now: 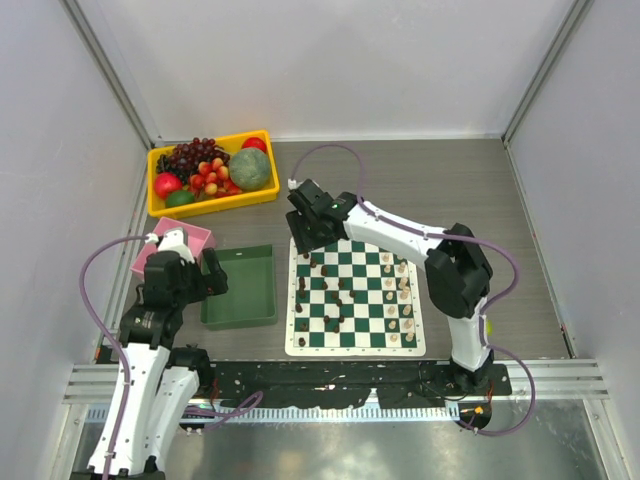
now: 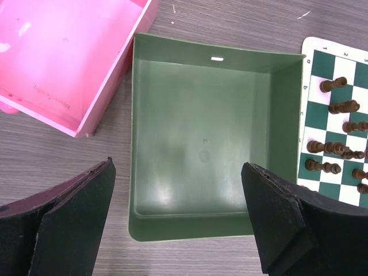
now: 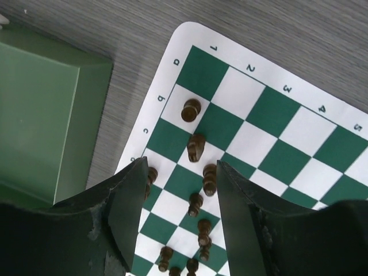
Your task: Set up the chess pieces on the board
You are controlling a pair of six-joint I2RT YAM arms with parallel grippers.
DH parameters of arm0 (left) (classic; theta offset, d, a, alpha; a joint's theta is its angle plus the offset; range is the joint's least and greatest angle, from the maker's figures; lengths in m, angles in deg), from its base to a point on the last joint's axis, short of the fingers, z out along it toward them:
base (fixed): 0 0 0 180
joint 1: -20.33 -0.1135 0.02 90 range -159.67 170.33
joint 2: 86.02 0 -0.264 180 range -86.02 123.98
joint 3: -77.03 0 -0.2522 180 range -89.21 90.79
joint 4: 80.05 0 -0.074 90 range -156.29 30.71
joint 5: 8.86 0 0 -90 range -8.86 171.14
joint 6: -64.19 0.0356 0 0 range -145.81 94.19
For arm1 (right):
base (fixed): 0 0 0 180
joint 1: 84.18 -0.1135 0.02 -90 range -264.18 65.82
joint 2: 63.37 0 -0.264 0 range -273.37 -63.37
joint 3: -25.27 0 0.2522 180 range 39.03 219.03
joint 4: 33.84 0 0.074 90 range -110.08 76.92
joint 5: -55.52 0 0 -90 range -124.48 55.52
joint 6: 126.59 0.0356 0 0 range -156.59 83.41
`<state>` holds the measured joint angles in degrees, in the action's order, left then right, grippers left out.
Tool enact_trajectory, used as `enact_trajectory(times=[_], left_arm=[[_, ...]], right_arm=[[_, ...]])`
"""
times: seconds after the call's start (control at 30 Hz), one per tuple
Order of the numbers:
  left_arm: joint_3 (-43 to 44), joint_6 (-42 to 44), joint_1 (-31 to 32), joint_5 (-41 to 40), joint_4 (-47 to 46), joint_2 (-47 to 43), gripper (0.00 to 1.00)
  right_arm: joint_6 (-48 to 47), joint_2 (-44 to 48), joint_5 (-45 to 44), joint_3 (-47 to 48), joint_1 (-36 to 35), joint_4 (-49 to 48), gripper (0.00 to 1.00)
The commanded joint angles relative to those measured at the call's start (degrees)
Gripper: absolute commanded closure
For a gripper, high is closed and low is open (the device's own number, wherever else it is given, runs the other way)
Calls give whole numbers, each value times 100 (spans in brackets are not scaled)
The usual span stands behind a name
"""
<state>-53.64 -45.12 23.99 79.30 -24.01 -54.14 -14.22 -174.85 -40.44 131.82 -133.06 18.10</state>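
Observation:
The board point(image 1: 355, 348) lies right of centre. Dark chess pieces point(image 1: 330, 295) crowd its left columns and cream pieces point(image 1: 400, 290) stand along its right side. My right gripper point(image 1: 310, 252) hovers over the board's far-left corner. In the right wrist view it point(image 3: 181, 172) is open. Several dark pieces point(image 3: 210, 178) stand on the squares point(image 3: 270, 115) below the gap, and one dark piece point(image 3: 150, 175) is partly hidden by the left finger. Nothing is gripped. My left gripper point(image 2: 178, 195) is open and empty above the green tray's left side.
The empty green tray point(image 1: 245, 285) sits just left of the board, and its wall point(image 3: 40, 115) shows in the right wrist view. A pink box point(image 1: 185, 240) lies further left. A yellow bin point(image 1: 205, 208) of fruit stands at the back left. Walls enclose the table.

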Motion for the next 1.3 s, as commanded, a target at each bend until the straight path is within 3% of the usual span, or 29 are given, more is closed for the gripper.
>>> enact_trajectory(times=[0.0, 0.53, 1.27], left_arm=[[169, 41, -15, 9, -71, -146, 1], [90, 41, -15, -220, -97, -340, 1], [90, 50, -14, -141, -115, -252, 1]], right_arm=[[-128, -321, 156, 502, 2, -21, 44], [-180, -1174, 121, 1039, 37, 59, 58], [-321, -1429, 51, 1162, 125, 138, 62]])
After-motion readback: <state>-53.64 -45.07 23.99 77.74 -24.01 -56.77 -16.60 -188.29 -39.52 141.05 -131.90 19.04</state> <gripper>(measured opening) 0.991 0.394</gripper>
